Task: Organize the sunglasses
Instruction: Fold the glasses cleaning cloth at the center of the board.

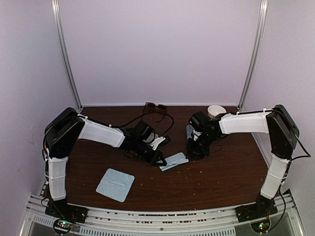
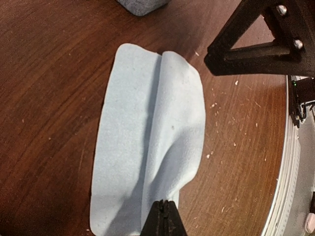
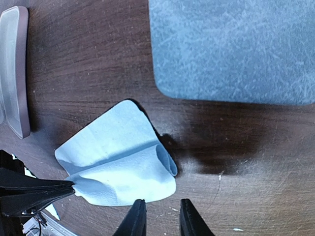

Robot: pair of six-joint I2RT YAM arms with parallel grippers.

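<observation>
Dark wood worktop [image 1: 216, 172], pale lilac walls. Dark sunglasses [image 1: 153, 105] sit at the rear edge, about centre, well apart from both arms; too small for detail. Left jaws together, clamped on a corner of the folded blue cloth [image 2: 147, 137] mid-worktop. Right jaws slightly apart, nothing between them, tips at that cloth's edge. Grey-blue case [image 3: 231, 49] near it. Second cloth [image 1: 115, 184] flat near the front edge, left of centre.

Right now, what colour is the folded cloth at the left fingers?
Plain light blue cloth; left wrist view.
</observation>
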